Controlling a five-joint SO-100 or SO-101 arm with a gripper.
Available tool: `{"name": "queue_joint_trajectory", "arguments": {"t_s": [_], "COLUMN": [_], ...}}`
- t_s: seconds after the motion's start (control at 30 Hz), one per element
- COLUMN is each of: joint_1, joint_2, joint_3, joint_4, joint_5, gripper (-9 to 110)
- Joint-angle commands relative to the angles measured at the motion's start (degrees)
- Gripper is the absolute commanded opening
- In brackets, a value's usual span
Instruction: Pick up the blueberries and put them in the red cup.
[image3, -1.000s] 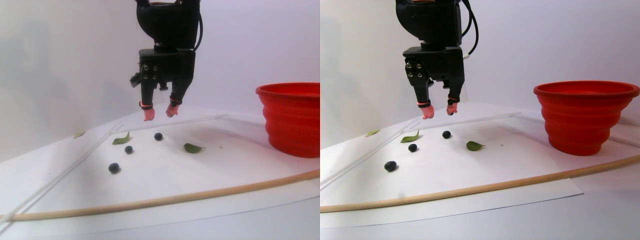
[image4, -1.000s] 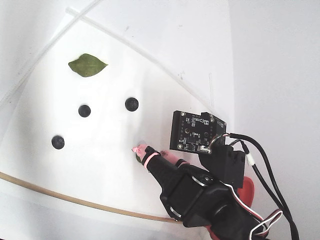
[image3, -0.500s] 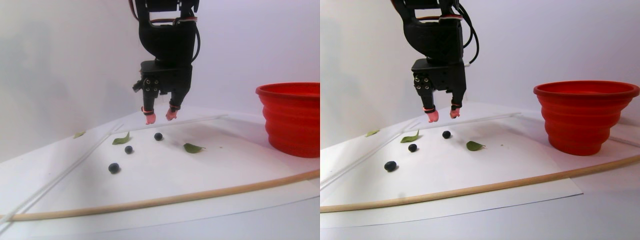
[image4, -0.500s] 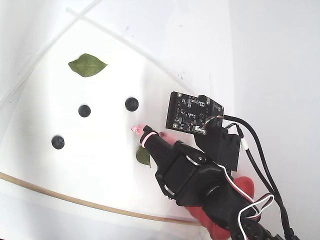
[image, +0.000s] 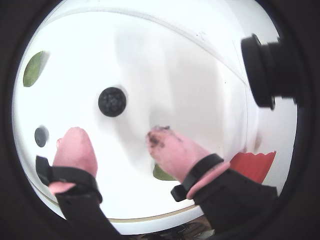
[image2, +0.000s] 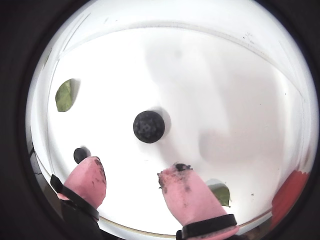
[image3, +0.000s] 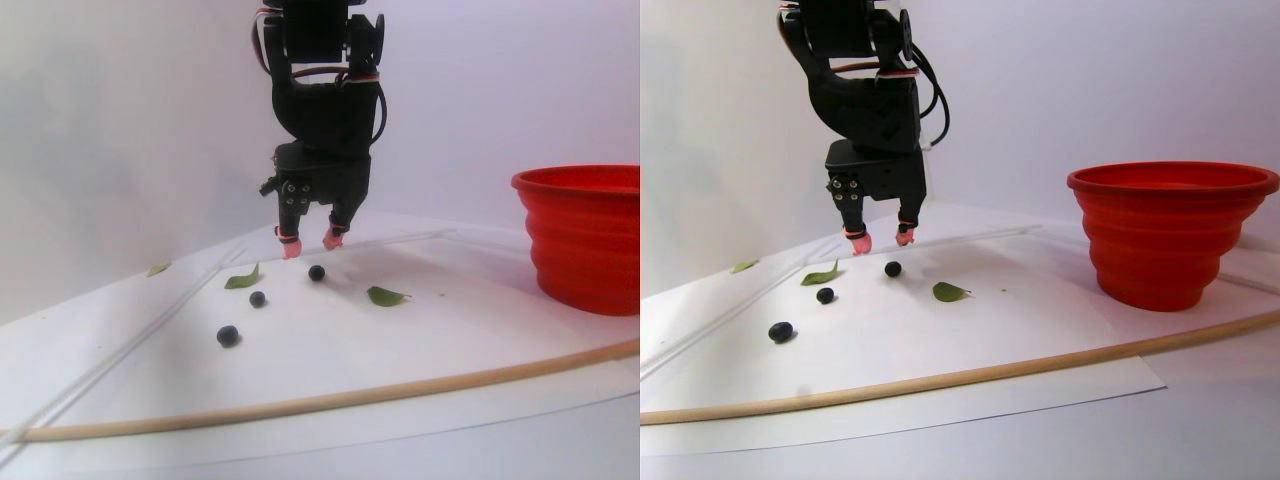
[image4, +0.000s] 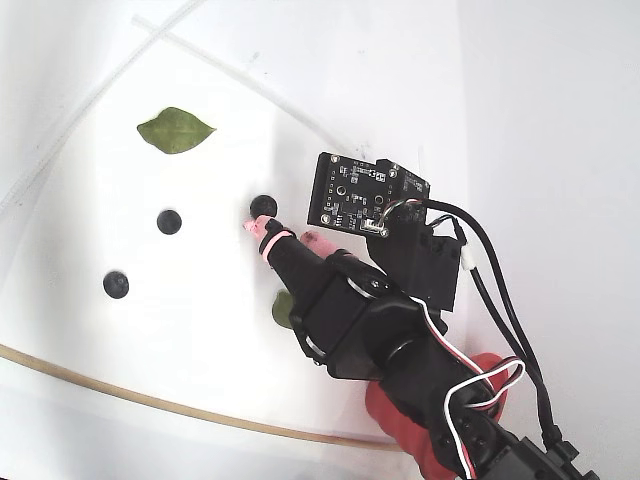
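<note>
Pink soft tips cap the two fingers of the black robot hand, and they stand apart with nothing between them. The hand hangs low over the white paper sheet on the table, a little short of the nearest small round dark blueberry. In both wrist views that berry lies just past the tips, a bit nearer one finger than the other.

To do this step well, I think the hand should slide forward until the berry sits right in the middle of the gap. Then it should go down gently and close slowly, because a round berry can roll away or get squashed.

Two more dark blueberries lie farther out on the sheet, toward its curved wooden-edged side. A flat green leaf lies near the far corner, and another green leaf peeks out by one finger. The big red ribbed cup waits well apart, at the sheet's other end.
</note>
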Motion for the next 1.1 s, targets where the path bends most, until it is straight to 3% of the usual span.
{"name": "queue_joint_trajectory", "arguments": {"t_s": [0.0,1.07], "joint_1": [-1.4,-1.1], "joint_2": [0.0,-13.4], "joint_3": [-4.4,-12.4], "joint_4": [-1.1,-8.3], "joint_5": [-0.6,-2.9], "gripper": [22,22]}}
